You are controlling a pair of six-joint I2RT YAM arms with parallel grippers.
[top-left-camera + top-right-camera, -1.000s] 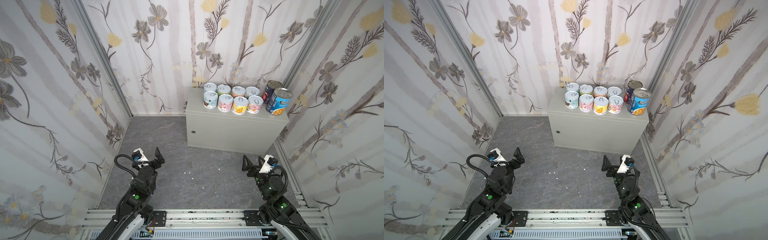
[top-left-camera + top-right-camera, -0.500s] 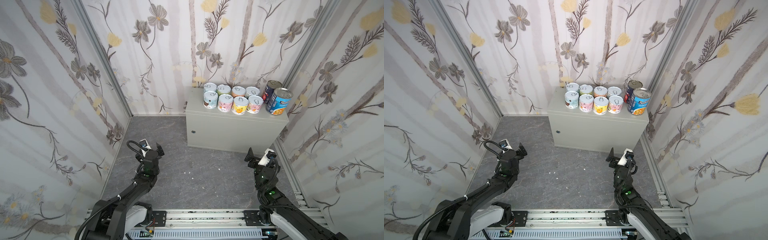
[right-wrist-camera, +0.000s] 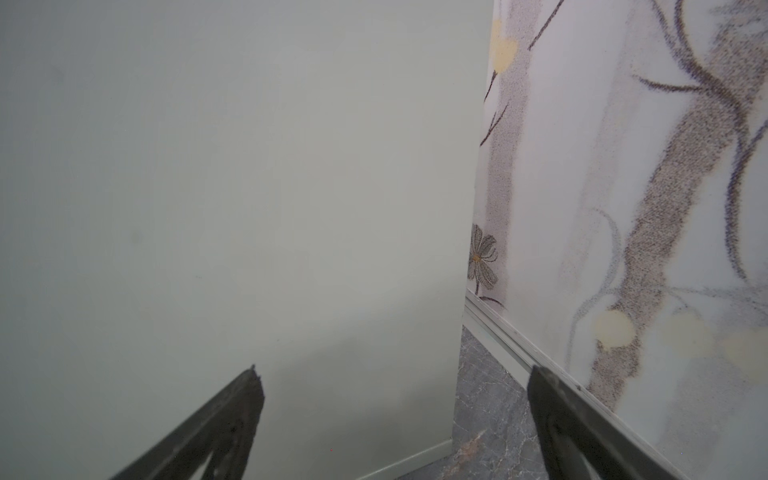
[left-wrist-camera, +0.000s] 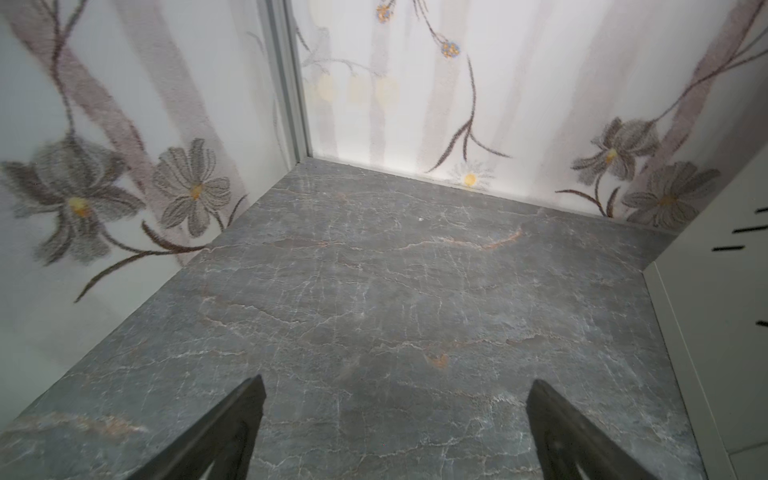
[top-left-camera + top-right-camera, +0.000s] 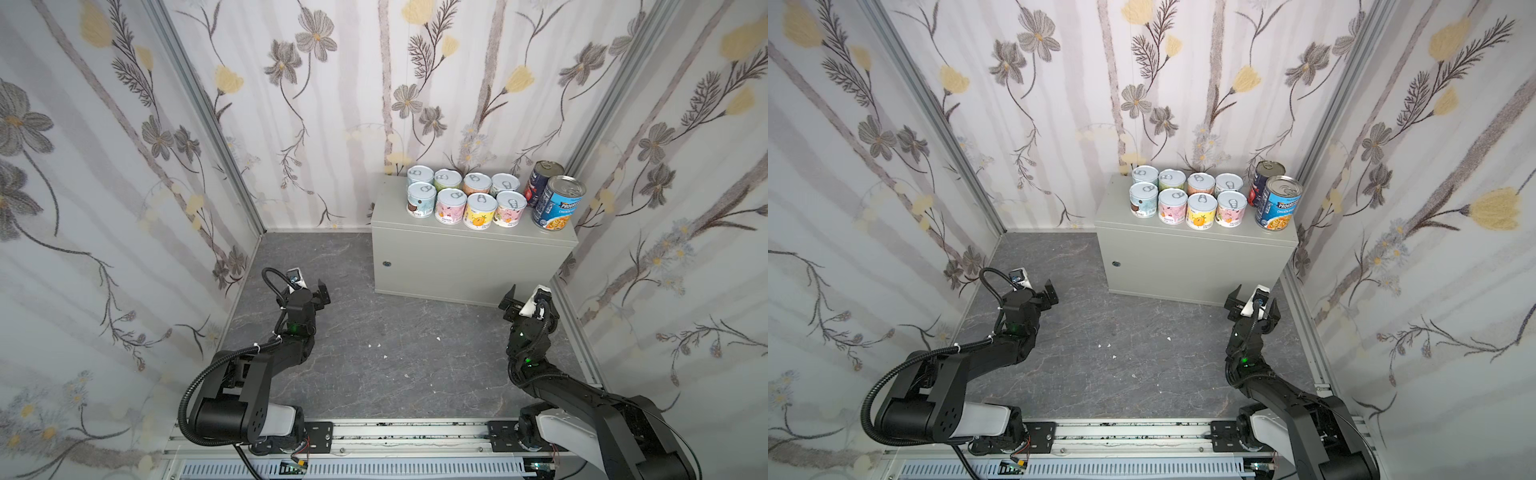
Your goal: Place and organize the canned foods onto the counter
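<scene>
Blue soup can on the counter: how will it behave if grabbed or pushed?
The blue soup can stands upright and taller than the short cans beside it, so a high push probably tips it. It sits near the front edge of the counter; tipped, it could roll off. Rigid-looking metal should take a firm grip.

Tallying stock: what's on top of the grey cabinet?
Eight short cans in two rows of four, plus a blue soup can fronting a navy-and-red can. Front cans cover most back-row labels.
</scene>
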